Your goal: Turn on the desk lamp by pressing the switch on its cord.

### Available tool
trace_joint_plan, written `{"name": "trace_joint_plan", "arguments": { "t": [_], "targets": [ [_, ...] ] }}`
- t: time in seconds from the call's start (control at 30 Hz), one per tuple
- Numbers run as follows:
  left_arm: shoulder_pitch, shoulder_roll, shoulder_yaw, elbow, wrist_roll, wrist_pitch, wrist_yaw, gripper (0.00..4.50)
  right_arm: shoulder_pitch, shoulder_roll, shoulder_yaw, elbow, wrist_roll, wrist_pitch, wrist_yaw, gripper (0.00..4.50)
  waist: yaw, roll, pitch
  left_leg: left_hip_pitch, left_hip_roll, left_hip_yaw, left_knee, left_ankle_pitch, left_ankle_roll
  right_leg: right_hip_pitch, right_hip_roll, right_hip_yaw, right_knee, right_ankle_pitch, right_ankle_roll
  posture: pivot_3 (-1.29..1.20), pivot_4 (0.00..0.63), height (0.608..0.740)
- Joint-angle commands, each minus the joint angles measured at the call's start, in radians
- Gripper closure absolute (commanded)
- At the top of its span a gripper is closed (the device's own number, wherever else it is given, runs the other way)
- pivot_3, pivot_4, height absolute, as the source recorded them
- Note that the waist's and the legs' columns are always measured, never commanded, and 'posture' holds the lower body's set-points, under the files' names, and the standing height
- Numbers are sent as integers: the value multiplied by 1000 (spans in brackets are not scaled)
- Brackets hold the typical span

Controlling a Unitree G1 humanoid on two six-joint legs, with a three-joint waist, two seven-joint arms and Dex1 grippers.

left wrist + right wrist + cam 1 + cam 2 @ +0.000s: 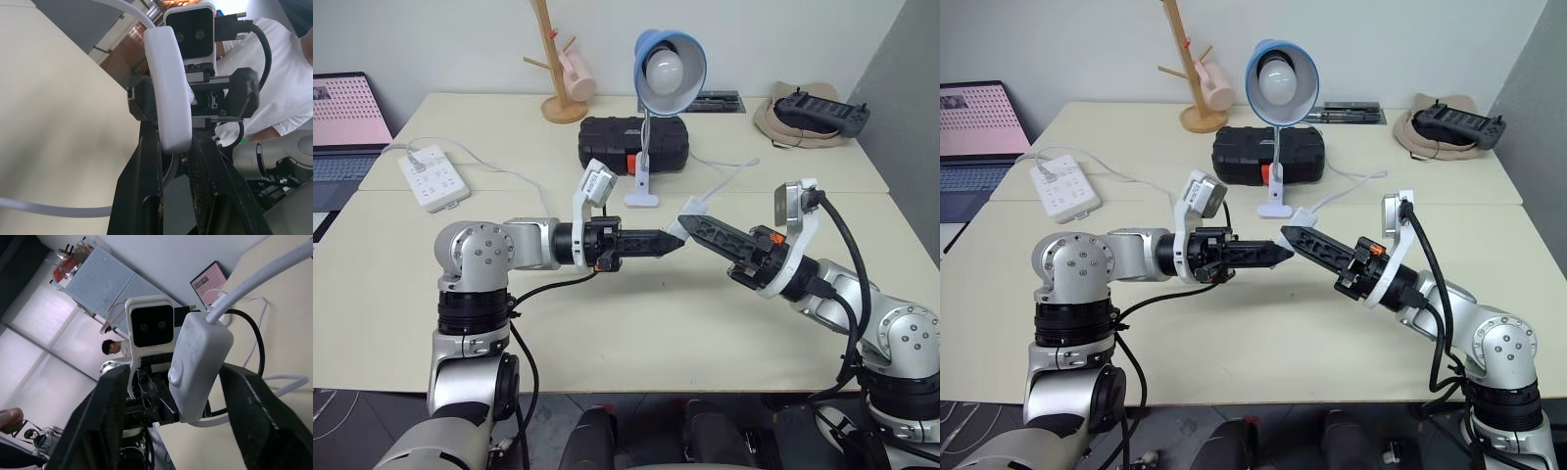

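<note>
Two robot arms meet above the middle of a pale beige worktop. The left claw points level toward 3 o'clock, its black fingers clamped shut on the switch, a small white block held in the air between the two claws. The left wrist view shows that block pinched between the two dark fingers.

The right claw reaches in from 4 o'clock, tilted slightly upward. In the right wrist view its two fingers stand apart on either side of the switch with gaps showing, so the claw is partly open and not gripping; whether a fingertip touches the block cannot be told.

The thin white cord leaves the switch and rises toward 1 o'clock, then curves back across the worktop toward the desk lamp.

The lamp stands at 12 o'clock from the claws, with a blue dome shade, a round white bulb that looks unlit, and a small white base resting just in front of a black tool case.

Further out lie:
- a white power strip at 10 o'clock;
- a wooden mug tree with a pink cup at 11 o'clock;
- a laptop at the far left edge;
- a black handheld controller on a tan hat at 2 o'clock.
</note>
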Motion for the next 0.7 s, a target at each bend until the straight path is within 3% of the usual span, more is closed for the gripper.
{"name": "trace_joint_plan", "arguments": {
  "t": [0.03, 0.27, 0.63, 0.67, 0.7],
  "targets": [
    [-26, 4, -2, -14, -31, -22, -1, 4126, -18, -7, 4, -18, 20, -17, 7, 2600, 0, 0, 0, 0, 0, 0, 0, 0, 0, 0, 0, 0, 0, 0, 0, 0, 150, 740],
    [-29, 8, -8, -9, -42, -30, 7, 4126, -13, -11, 7, -16, 14, -17, 13, 3918, 0, 0, 0, 0, 0, 1, 0, 0, 0, 0, 0, 0, 0, 0, 0, 0, 150, 740],
    [-36, 13, -9, -6, -62, -35, 25, 4126, -16, -21, 10, -14, -22, -17, 30, 3943, 0, 0, 0, 0, 0, 1, 0, 0, 0, 0, 0, 0, 0, 0, 0, 0, 150, 740],
    [-36, 13, -9, -5, -64, -35, 26, 4126, -17, -23, 10, -13, -22, -15, 34, 3241, 0, 0, 0, 0, 0, 1, 0, 0, 0, 0, 0, 0, 0, 0, 0, 0, 150, 740],
    [-38, 15, -10, -4, -65, -35, 26, 4126, -15, -23, 9, -12, -23, -15, 37, 3114, 1, 0, 0, 0, 0, 1, 0, 0, 0, 0, 0, 0, 0, 0, 0, 0, 150, 740]
  ]
}}
